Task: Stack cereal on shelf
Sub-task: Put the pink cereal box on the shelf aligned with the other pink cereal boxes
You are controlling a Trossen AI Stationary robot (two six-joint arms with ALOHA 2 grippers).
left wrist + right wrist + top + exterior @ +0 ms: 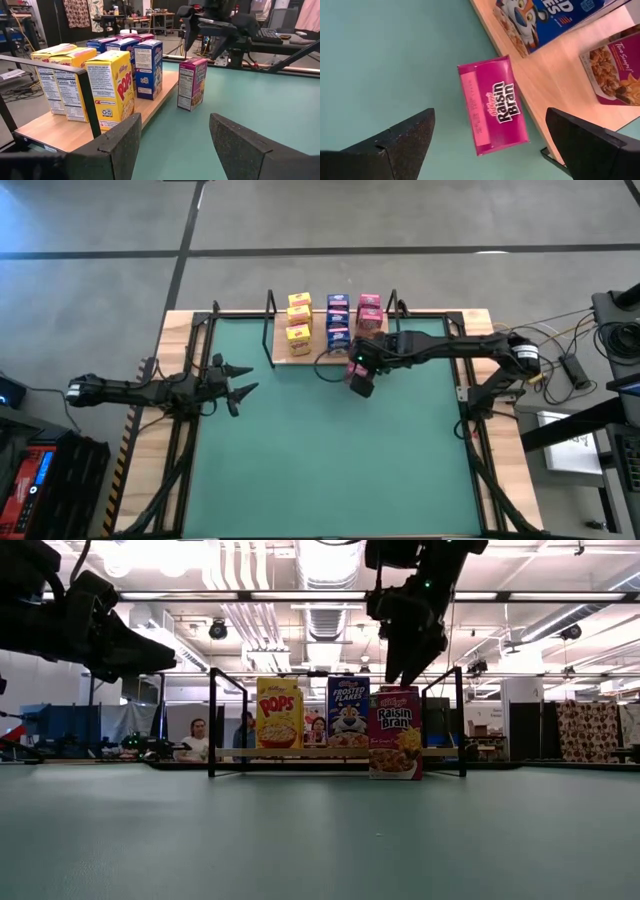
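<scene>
The light-wood shelf (283, 352) lies at the table's far edge, with yellow boxes (298, 318), blue boxes (338, 318) and pink boxes (369, 310) standing on it in rows. One more pink Raisin Bran box (395, 735) stands upright on its bottom on the green mat, right against the shelf's near edge. My right gripper (405, 665) hovers open above this box; in the right wrist view its fingers stand wide on either side of the box's top (495, 105) without touching it. My left gripper (245, 380) waits open over the mat's left side.
Thin black uprights (212, 720) frame the shelf on both sides. A dark cable loop (325, 365) hangs from the arm beside the right gripper. The green mat (330, 460) stretches toward the near edge. People sit in the room behind the shelf (197, 740).
</scene>
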